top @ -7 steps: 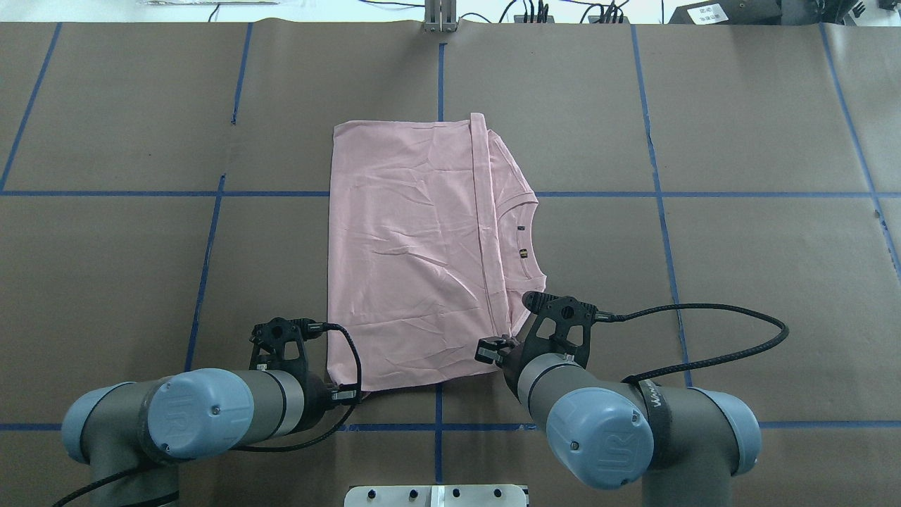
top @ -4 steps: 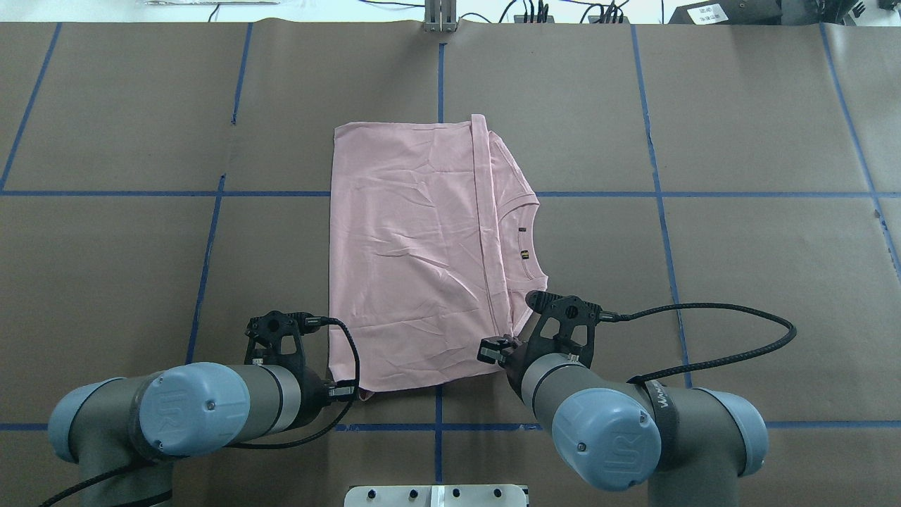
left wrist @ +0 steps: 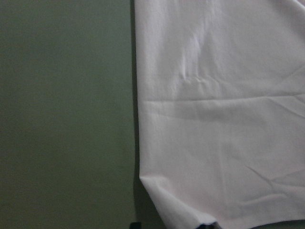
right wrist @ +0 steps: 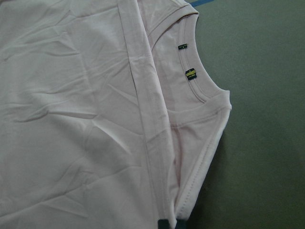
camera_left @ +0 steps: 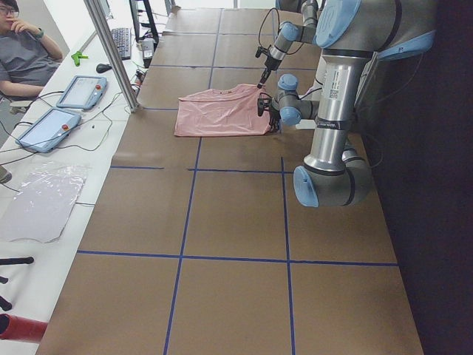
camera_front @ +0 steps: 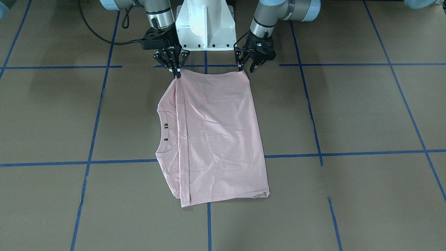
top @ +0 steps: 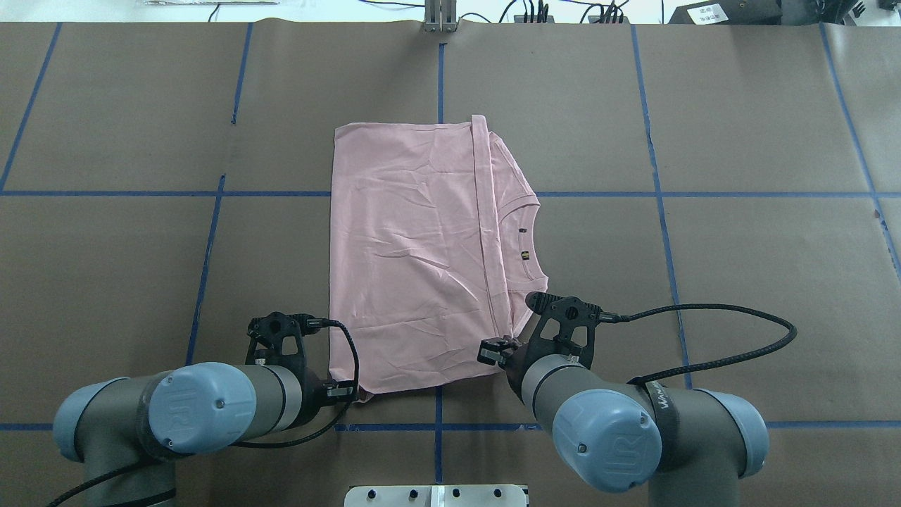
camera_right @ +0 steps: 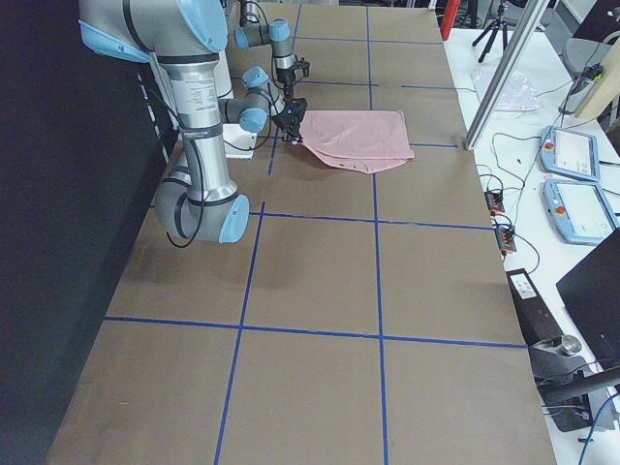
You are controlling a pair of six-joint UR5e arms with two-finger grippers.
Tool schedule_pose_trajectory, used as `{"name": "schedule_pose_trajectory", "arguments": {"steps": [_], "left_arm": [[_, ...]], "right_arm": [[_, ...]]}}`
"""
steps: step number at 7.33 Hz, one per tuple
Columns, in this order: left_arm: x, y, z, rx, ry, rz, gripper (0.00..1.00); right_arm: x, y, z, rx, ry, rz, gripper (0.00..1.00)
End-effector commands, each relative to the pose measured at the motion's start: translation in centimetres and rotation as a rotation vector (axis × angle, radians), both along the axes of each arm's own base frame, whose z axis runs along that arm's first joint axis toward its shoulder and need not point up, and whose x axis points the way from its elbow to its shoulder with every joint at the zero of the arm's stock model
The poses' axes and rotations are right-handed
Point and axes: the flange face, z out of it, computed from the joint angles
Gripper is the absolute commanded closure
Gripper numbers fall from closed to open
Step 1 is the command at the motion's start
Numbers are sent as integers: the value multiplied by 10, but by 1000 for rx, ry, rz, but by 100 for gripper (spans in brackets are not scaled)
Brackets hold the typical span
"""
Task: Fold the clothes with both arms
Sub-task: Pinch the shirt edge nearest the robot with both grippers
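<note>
The pale pink T-shirt point(top: 415, 246) lies folded flat in a tall rectangle, its ribbed collar point(top: 531, 239) showing on the right and no print visible. My left gripper point(top: 348, 391) sits at the shirt's near left corner. In the front-facing view the left gripper point(camera_front: 245, 69) has its fingers apart on either side of that corner. My right gripper point(camera_front: 176, 72) is pinched shut on the near right corner, by the folded strip. The right wrist view shows the dark tips of the right gripper point(right wrist: 171, 224) close together on the shirt point(right wrist: 71, 119) hem.
The white pedestal base point(camera_front: 205, 24) stands just behind both grippers. Blue tape lines cross the brown table cover point(top: 739, 127). A seated person point(camera_left: 22, 52), tablets point(camera_left: 81, 90) and a metal post point(camera_left: 111, 52) are past the far table edge.
The shirt's near left corner has barely moved at the left gripper. Both arms shifted only slightly; the right gripper stays on its corner.
</note>
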Motion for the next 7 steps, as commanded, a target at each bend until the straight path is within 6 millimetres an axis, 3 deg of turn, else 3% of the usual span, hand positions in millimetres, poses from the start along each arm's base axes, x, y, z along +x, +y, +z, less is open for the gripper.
{"name": "schedule_pose_trajectory", "arguments": {"steps": [1,4,5,7], "left_arm": [[9,0,14,-3,-26,3,41],[-10,-4,-17,54,29,29,38],[-12,-6,-21,56,36,25,31],[-6,-8,-11,47,15,17,27]], "right_arm": [[0,0,0,0,1,0,100],[0,0,0,0,1,0,100],[-1,1,0,0,1,-2,100],[-1,0,2,-1,5,0,100]]}}
